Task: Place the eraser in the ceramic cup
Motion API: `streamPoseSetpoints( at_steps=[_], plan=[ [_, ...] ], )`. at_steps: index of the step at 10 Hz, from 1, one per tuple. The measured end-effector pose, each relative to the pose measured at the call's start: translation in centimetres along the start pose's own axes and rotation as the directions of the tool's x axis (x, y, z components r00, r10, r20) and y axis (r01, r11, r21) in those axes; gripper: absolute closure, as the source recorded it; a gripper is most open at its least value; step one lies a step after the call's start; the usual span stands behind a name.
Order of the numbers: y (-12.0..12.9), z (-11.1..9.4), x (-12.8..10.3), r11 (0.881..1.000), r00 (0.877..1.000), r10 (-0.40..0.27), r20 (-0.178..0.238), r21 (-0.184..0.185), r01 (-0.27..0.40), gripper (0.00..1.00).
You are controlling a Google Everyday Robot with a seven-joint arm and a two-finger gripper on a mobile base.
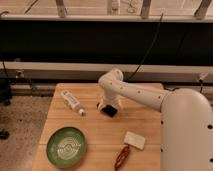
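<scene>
The eraser (109, 110) is a small flat black block lying on the wooden table (95, 127), near the middle of its far half. My gripper (103, 105) is at the end of the white arm, right down over the eraser, touching or almost touching it. The arm reaches in from the right and bends down over the eraser. No ceramic cup shows in this view; it is hidden or out of view.
A white tube-shaped bottle (72, 102) lies left of the eraser. A green plate (66, 146) sits at the front left. A cream-white pad (134, 140) and a reddish-brown object (121, 157) lie at the front right. A dark wall runs behind the table.
</scene>
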Motion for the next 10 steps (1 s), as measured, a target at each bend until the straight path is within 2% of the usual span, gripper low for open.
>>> streamPoseSetpoints(
  at_steps=[5,7,10],
  plan=[
    [-0.3,0.8,1.4,0.998,0.998,-0.058,-0.007,0.016,0.058,0.21],
    [-0.4,0.7,1.6,0.997,0.998,-0.062,-0.014,0.034,0.062,0.38],
    [-0.8,0.0,1.5,0.996,0.997,-0.066,-0.028,0.053,0.067,0.70]
  ],
)
